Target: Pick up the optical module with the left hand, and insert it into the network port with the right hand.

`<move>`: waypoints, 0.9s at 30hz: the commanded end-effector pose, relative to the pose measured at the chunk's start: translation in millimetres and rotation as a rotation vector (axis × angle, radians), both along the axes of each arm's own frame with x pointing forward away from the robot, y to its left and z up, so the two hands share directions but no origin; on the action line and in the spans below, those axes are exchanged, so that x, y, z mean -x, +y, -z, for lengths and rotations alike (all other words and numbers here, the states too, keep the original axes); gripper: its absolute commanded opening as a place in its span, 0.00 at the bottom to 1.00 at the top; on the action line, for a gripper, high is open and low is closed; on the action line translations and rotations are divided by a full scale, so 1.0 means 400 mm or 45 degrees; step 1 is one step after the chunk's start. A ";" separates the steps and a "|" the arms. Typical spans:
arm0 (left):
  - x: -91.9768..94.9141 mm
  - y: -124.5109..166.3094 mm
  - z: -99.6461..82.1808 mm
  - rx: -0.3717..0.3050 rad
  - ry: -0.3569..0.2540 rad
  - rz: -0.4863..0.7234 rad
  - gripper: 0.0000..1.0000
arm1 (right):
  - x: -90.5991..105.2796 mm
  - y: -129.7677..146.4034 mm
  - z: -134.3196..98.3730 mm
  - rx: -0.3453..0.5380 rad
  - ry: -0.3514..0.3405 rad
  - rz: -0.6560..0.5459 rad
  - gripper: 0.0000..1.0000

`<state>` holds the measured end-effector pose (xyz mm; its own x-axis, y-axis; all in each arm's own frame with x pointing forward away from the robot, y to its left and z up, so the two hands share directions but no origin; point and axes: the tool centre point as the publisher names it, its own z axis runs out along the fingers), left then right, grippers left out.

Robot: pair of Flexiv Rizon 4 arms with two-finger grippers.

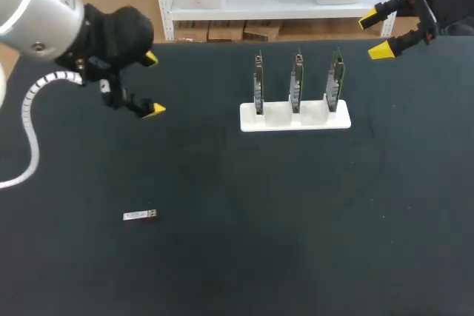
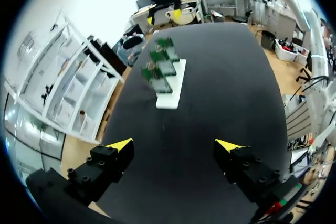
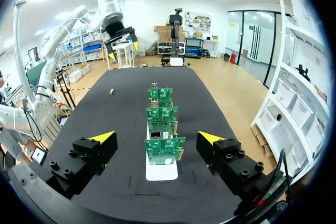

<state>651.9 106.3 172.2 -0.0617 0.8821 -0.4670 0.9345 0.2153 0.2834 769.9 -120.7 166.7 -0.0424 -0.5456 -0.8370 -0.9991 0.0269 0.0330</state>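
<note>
Two hazards start with the broad black table (image 1: pixel 222 271): it is flat and dark, so a descent misjudged by either arm could drive yellow tips into the surface instead of stopping just above it. The left gripper (image 1: pixel 152 84) hangs with its jaws spread wide and nothing between them, and the right gripper (image 1: pixel 375 35) is likewise released and empty, so every grasp, and the hand-over from left to right, is yet to come. A hand-over is where a small part is most easily dropped or taken crooked. Ahead of the right fingers stands the white stand (image 1: pixel 295 118); it looks light and merely set down, and a sideways push during insertion could, I judge, shove or tip it. Its three circuit boards (image 1: pixel 296 79) stand upright in a close row running away from those fingers, so a finger reaching one board may strike its neighbour. The ports themselves are too small to make out. The optical module (image 1: pixel 140 215) lies flat on the table, well apart from the left jaws and not ahead of them. Slim and low, it may skid or twist as the fingers close, and a skewed grip would likely jam at the port.
</note>
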 end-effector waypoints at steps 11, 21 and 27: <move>0.164 0.119 0.065 -0.173 -0.119 -0.029 1.00 | 0.003 0.001 0.000 0.000 -0.004 0.004 1.00; 0.221 0.122 0.123 -0.367 -0.071 -0.058 1.00 | 0.003 0.001 0.000 0.000 -0.004 0.004 1.00; 0.229 0.117 0.139 -0.432 0.059 -0.124 1.00 | 0.003 0.001 0.000 0.000 -0.004 0.004 1.00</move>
<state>551.6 160.4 114.2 -0.1398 0.9714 -0.1920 0.9217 0.1985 0.3333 769.9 -120.7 166.8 -0.0423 -0.5456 -0.8370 -0.9991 0.0271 0.0329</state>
